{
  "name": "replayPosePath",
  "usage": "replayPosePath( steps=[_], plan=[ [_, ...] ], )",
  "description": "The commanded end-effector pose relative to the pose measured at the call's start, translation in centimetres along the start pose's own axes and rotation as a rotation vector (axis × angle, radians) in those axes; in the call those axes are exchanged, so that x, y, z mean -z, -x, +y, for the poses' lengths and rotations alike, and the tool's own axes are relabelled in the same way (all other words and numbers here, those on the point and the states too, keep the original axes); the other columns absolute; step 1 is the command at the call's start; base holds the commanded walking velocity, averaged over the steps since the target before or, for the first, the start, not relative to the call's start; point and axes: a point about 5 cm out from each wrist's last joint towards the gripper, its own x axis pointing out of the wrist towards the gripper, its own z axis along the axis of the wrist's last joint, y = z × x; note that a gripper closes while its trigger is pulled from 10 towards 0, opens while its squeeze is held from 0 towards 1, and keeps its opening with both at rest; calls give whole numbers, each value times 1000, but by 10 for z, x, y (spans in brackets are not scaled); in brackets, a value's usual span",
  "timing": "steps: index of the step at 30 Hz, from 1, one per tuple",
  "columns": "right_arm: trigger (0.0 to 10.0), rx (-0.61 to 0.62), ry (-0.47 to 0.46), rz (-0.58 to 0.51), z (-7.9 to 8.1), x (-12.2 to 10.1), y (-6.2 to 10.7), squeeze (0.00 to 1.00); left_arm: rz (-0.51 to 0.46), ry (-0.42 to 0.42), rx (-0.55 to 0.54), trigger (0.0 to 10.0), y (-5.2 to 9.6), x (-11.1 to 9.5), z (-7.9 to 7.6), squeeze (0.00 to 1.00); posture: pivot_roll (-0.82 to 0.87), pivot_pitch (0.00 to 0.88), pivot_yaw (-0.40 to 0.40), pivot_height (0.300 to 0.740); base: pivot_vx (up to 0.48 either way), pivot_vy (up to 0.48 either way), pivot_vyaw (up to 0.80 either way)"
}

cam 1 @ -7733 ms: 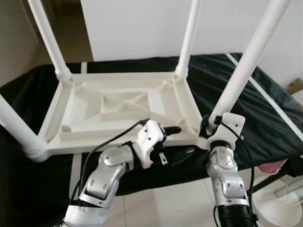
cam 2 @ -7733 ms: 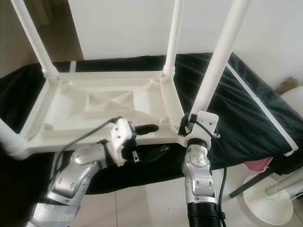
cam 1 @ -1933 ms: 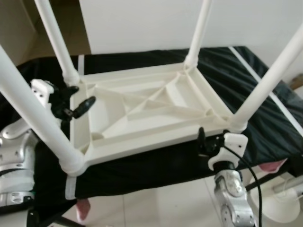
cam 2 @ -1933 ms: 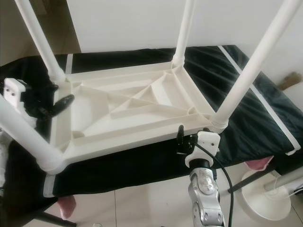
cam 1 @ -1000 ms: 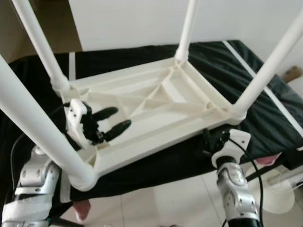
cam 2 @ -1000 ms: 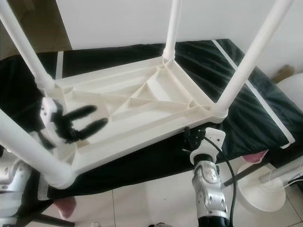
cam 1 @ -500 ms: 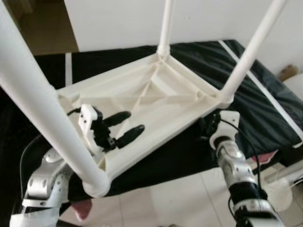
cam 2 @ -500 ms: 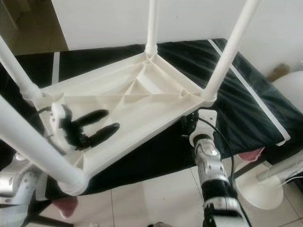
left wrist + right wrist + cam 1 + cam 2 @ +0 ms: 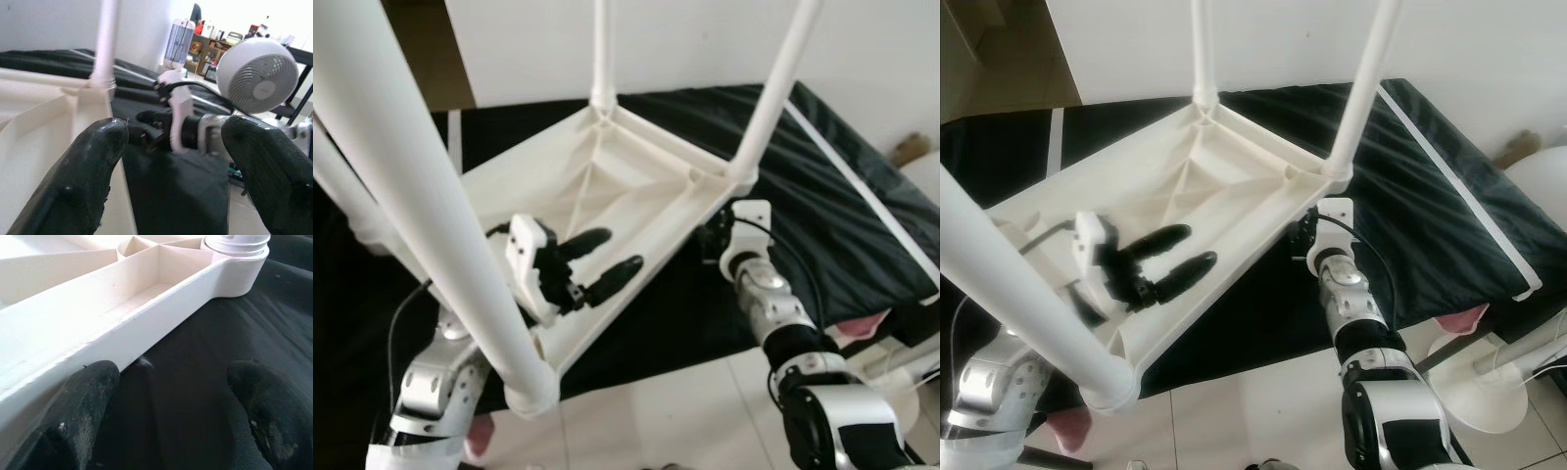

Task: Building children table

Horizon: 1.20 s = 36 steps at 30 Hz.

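The left gripper is spreading its two black fingers wide and gripping nothing; they are hovering over the ribbed underside of the white moulded plastic children's table, near its closest rim. The right gripper is also holding its fingers apart and empty, one pad sitting just beside the table's outer rim, below the corner leg socket.

The table is lying upside down on the black cloth-covered surface, four white tubular legs pointing upward. Compared with a second ago, the left gripper is now further inside the frame. All legs appear seated; turning the table upright probably remains.
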Motion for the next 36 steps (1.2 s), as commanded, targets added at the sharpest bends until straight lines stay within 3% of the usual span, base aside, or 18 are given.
replayPosePath(
  steps=[1, 6, 11, 12, 14, 16, 17, 20, 24, 27, 32, 36],
  plan=[
    [10000, -56, -4, -18, 12, -1, -1, 0, 8, 7, 30, 10000, -4, 1, -8, 0, 99, 61, -46, 740, 0, 0, 0],
    [10000, -48, -12, -33, 8, 1, 1, 0, 11, 2, 44, 10000, -7, 1, -13, 0, 100, 62, -43, 740, 0, 0, 0],
    [10000, 2, -18, -59, -9, 7, 8, 0, 36, -13, 46, 10000, -5, 1, -13, 0, 94, 67, -38, 740, 0, 0, 0],
    [10000, 55, -25, -95, -28, 11, 17, 0, 107, -66, 19, 10000, 8, 5, -4, 0, 86, 73, -32, 740, 0, 0, 0],
    [10000, 55, -25, -95, -28, 11, 17, 0, 107, -66, 19, 10000, 8, 5, -4, 0, 86, 73, -32, 740, 0, 0, 0],
    [10000, 94, -31, -128, -44, 13, 25, 0, 158, -132, -27, 10000, 25, 6, 9, 0, 83, 76, -32, 740, 0, 0, 0],
    [10000, 94, -31, -128, -44, 13, 25, 0, 158, -132, -27, 10000, 25, 6, 9, 0, 83, 76, -32, 740, 0, 0, 0],
    [10000, 115, -31, -160, -58, 13, 35, 0, 202, -213, -87, 10000, 43, 1, 26, 0, 77, 87, -35, 740, 0, 0, 0],
    [10000, 118, -34, -168, -61, 13, 38, 0, 211, -249, -111, 10000, 49, -2, 33, 0, 77, 87, -35, 740, 0, 0, 0],
    [10000, 100, -25, -201, -68, 9, 48, 0, 307, -318, -123, 10000, 72, -8, 53, 0, 70, 100, -38, 740, 0, 0, 0],
    [10000, 86, -4, -212, -72, 6, 55, 0, 393, -306, -89, 10000, 91, -12, 60, 0, 73, 103, -42, 740, 0, 0, 0],
    [10000, 82, 8, -216, -76, 5, 60, 0, 504, -261, 14, 10000, 112, -9, 53, 0, 75, 103, -40, 740, 0, 0, 0]
  ],
)
